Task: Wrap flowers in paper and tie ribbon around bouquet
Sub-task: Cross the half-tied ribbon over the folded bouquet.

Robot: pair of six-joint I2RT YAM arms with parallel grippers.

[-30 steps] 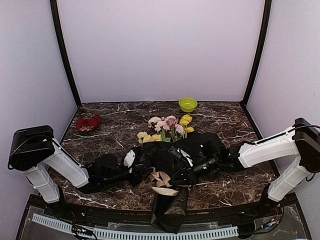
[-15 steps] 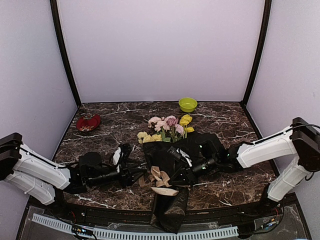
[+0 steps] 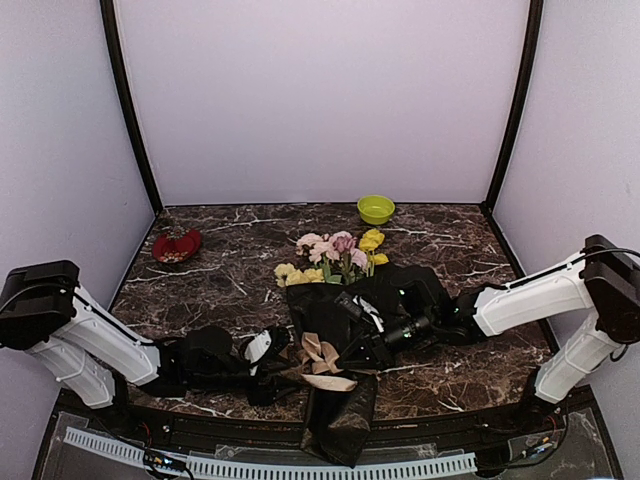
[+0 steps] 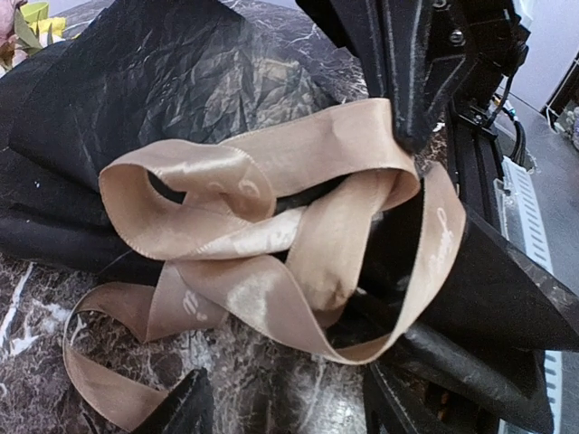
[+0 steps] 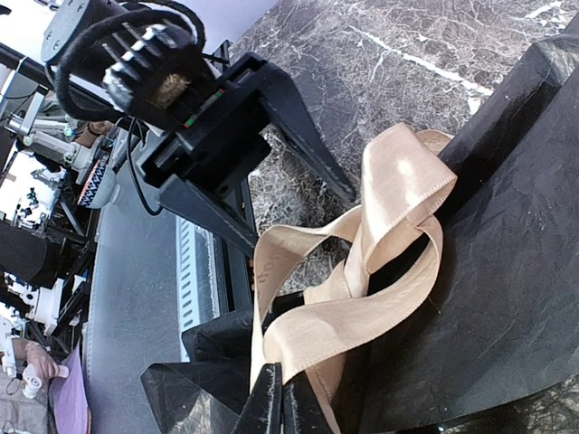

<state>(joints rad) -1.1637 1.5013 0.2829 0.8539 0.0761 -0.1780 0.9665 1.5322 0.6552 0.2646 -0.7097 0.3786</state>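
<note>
Top view, left to right: a red dish (image 3: 177, 246) stands at the far left of the dark marbled table (image 3: 220, 270); the left arm lies low along the near edge, and the left gripper (image 3: 281, 359) points at the ribbon (image 3: 322, 362) with its jaws parted and nothing between them; the left wrist view shows the two fingertips (image 4: 188, 405) spread wide, just short of the ribbon's loops and clear of them. The beige ribbon lies in loose, tangled loops on the lower part of the bouquet (image 3: 350, 300), with one end trailing onto the tabletop. The bouquet lies at the table's centre, the flowers (image 3: 335, 255) pointing toward the far wall and the black crinkled paper (image 3: 340, 420) hanging over the near edge. A green bowl (image 3: 376, 209) stands well apart behind the flowers, near the back wall. The right arm reaches in from the right across the paper; the right gripper (image 5: 276, 396) is closed, pinching a strand of the ribbon between its fingertips and holding one loop raised above the paper
</note>
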